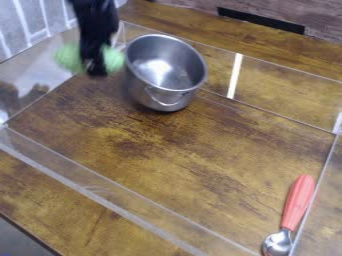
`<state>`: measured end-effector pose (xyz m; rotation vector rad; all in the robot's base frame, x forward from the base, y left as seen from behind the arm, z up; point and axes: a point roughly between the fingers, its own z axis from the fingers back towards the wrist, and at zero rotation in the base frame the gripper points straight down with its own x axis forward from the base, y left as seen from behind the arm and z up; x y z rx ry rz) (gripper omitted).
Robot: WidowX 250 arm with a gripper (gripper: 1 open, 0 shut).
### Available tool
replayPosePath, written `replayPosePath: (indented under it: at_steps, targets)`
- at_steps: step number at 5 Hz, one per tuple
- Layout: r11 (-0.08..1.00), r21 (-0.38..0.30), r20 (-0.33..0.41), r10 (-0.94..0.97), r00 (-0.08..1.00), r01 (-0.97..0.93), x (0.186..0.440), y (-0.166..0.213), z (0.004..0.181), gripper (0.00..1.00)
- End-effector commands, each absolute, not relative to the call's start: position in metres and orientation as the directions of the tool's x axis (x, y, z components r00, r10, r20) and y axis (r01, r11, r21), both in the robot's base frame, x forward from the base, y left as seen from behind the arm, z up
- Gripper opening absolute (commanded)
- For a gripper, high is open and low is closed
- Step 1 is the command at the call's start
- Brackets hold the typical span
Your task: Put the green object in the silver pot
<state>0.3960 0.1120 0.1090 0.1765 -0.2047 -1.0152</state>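
The pincer (98,68) is closed around the green object (70,57), which is held beside the silver pot (164,72), on the left of the pot in the view. The light green, rounded body is shown on both sides of the dark fingers, its middle being covered by them. It is not contained in the pot; whether the rim is touched by it cannot be told. Both the pincer and the green object are slightly blurred, and the black arm (94,15) is cut off by the top edge of the view, to the upper left of the pot.

The pot is set on the brown wooden table (160,165), with its open mouth facing up and its shiny inner wall exposed. A small side handle (168,102) is seen low on its near side. Just to the right of the pot, a white strip (235,75) is seen. Well apart from the pot, toward the lower right, a spoon (278,242) is laid, its red handle (298,200) pointed away from the near edge. Farther back, to the right of the pot, a dark strip is seen.
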Motion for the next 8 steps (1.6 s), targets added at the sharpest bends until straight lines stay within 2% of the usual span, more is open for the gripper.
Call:
replayPosePath:
  at_steps: [1, 3, 4, 5, 8]
  targets:
    - [0.517, 0.29, 0.138, -0.855, 0.499, 0.805, 0.408, 0.097, 0.146, 0.0]
    - [0.551, 0.327, 0.219, -0.835, 0.505, 0.768, 0.4, 0.093, 0.138, 0.0]
    - [0.567, 0.34, 0.248, -0.824, 0.51, 0.751, 0.404, 0.103, 0.152, 0.0]
    - [0.579, 0.351, 0.279, -0.815, 0.508, 0.736, 0.403, 0.104, 0.156, 0.0]
    - [0.623, 0.372, 0.367, -0.78, 0.507, 0.689, 0.392, 0.099, 0.156, 0.0]
